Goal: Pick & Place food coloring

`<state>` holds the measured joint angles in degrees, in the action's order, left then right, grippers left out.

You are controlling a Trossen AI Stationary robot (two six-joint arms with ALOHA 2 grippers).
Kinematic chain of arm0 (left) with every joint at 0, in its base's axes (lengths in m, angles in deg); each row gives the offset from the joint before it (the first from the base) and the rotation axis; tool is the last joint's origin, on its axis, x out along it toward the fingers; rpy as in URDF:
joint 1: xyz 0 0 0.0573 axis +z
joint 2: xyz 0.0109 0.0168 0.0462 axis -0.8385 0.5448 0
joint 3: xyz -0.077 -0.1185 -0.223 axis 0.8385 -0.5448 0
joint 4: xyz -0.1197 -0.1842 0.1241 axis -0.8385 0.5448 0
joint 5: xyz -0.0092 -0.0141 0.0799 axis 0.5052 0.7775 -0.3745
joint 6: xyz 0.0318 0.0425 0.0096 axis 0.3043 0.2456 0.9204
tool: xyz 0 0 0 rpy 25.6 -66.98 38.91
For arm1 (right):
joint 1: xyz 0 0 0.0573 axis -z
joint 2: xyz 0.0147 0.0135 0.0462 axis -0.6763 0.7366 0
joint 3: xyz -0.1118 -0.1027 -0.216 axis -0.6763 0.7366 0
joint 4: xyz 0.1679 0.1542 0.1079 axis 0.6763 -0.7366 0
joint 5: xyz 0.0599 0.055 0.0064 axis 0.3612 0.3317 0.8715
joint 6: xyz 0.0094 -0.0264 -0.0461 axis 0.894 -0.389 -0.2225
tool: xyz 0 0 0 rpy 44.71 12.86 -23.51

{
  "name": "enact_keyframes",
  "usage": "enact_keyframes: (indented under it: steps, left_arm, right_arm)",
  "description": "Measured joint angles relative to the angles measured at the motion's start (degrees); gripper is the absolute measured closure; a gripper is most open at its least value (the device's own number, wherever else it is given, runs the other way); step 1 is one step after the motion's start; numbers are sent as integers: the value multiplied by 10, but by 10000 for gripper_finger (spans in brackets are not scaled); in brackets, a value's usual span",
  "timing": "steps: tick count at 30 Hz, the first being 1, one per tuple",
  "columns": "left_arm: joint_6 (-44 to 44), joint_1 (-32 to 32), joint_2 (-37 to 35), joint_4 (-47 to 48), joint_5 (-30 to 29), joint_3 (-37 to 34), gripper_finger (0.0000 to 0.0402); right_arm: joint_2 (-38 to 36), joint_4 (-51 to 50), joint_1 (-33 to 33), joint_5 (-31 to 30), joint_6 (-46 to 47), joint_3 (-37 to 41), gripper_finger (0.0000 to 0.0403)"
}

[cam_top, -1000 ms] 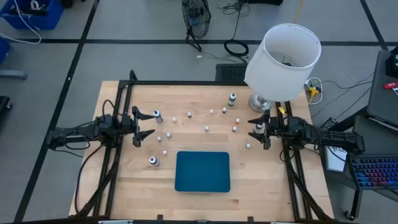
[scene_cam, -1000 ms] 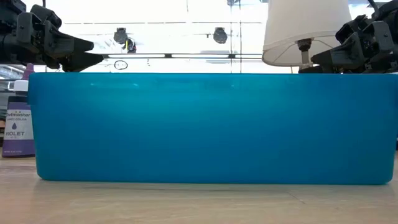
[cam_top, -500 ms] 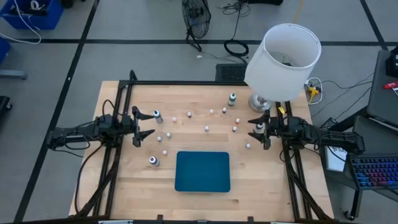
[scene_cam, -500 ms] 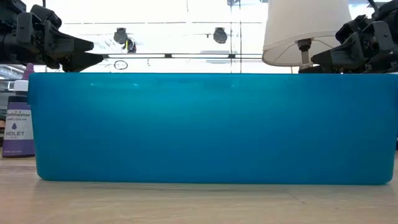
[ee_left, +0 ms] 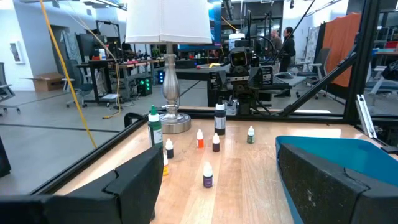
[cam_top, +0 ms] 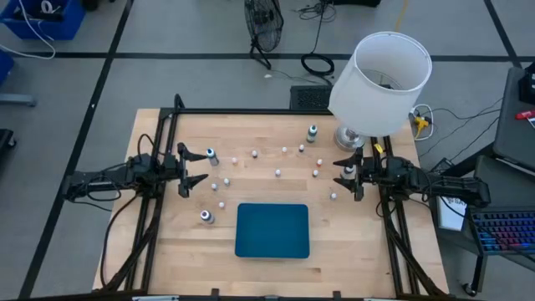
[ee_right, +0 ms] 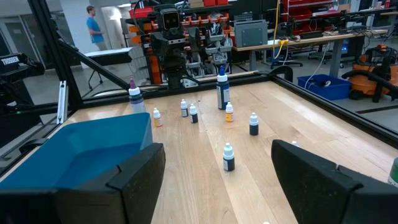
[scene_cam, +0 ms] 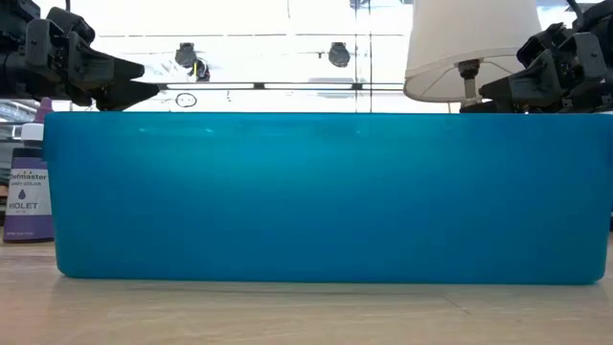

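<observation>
Several small food coloring bottles (cam_top: pixel 277 173) stand upright, scattered over the far half of the wooden table. A few are larger: one with a grey body (cam_top: pixel 212 155), one green (cam_top: pixel 312 132) and one at the near left (cam_top: pixel 206 216), whose label reads violet in the low view (scene_cam: pixel 27 187). My left gripper (cam_top: pixel 194 166) hovers open and level at the table's left side, pointing right. My right gripper (cam_top: pixel 343 174) hovers open at the right side, pointing left. In the wrist views the bottles (ee_left: pixel 207 175) (ee_right: pixel 228 157) stand beyond the open fingers, apart from them.
A flat dark-blue tray (cam_top: pixel 272 230) lies at the near middle; its wall (scene_cam: pixel 326 192) fills the low view. A lamp with a big white shade (cam_top: pixel 380 79) stands at the far right corner. Black frame rails (cam_top: pixel 251 111) border the table. People (ee_right: pixel 93 28) stand in the room beyond.
</observation>
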<state>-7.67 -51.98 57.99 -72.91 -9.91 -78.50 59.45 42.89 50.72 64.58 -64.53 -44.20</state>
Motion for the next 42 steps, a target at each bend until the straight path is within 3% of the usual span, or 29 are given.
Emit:
enact_keyframes:
  steps: [36, 42]
  left_arm:
    - [0, 0, 0, 0, 0, 0, 91]
    - [0, 0, 0, 0, 0, 0, 91]
  right_arm:
    - [0, 4, 0, 1, 2, 0, 120]
    - [0, 9, 0, 15, 214, 0, 119]
